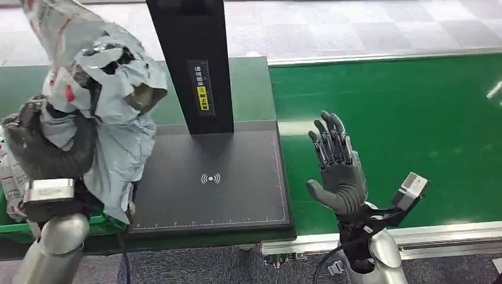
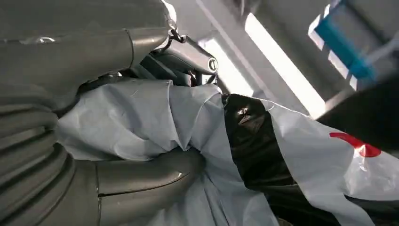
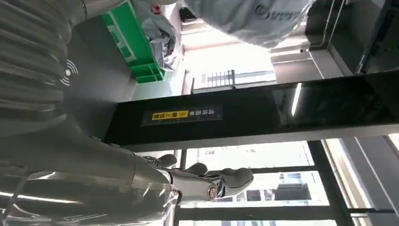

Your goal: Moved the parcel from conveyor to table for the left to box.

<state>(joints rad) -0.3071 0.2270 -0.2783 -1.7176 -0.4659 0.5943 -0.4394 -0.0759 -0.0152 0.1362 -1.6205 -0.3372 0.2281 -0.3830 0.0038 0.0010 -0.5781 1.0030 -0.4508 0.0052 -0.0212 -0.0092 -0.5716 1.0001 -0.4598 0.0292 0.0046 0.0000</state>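
A parcel-sorting station in a logistics or warehouse hall is shown. A green conveyor belt (image 1: 391, 130) with a metal side rail (image 1: 414, 234) is seen at 3 o'clock. At 12 o'clock a black scanning platform (image 1: 210, 177), marked with a wireless symbol and ruler ticks, is backed by a black post (image 1: 192, 59) carrying a yellow label. A green bin (image 3: 136, 44) is set at 9 o'clock. Grey floor tiles (image 1: 355, 26) and tall windows (image 3: 263, 160) are visible.
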